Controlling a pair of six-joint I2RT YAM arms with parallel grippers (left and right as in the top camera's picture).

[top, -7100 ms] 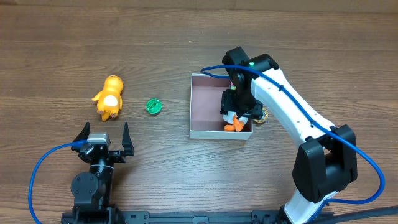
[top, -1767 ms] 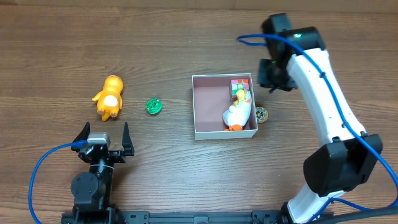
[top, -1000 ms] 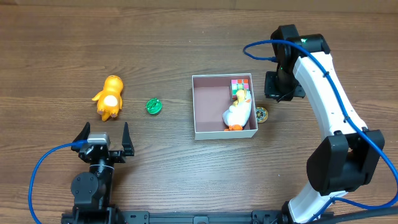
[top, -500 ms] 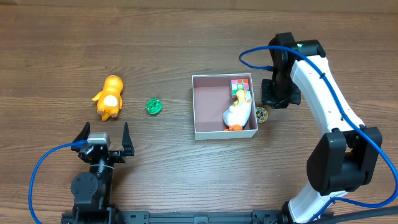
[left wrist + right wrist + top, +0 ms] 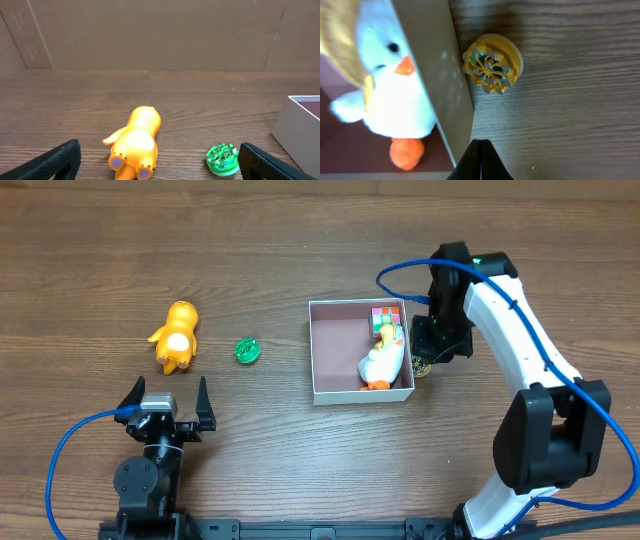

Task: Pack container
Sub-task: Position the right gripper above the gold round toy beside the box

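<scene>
The container (image 5: pixel 335 358) is a white-walled square box with a mauve floor, at mid-table. Inside, against its right wall, lie a white plush bird with orange feet (image 5: pixel 383 360) and a colour cube (image 5: pixel 386 315). A yellow gear disc (image 5: pixel 421 365) rests on the table just outside that wall. My right gripper (image 5: pixel 437 340) hovers over the disc, shut and empty. In the right wrist view the disc (image 5: pixel 493 62) sits beside the container wall (image 5: pixel 437 75), ahead of the shut gripper (image 5: pixel 481 145). My left gripper (image 5: pixel 167 402) stands open near the front edge.
An orange plush toy (image 5: pixel 177 335) and a green gear disc (image 5: pixel 247 351) lie on the wood at the left. In the left wrist view the orange toy (image 5: pixel 135 145) and green disc (image 5: pixel 223 159) lie ahead of the open gripper (image 5: pixel 160 146), with the container's corner (image 5: pixel 300 125) at right.
My right arm has moved right from over the container, coming over the yellow disc beside the container's right wall. The left arm and the toys have not moved.
</scene>
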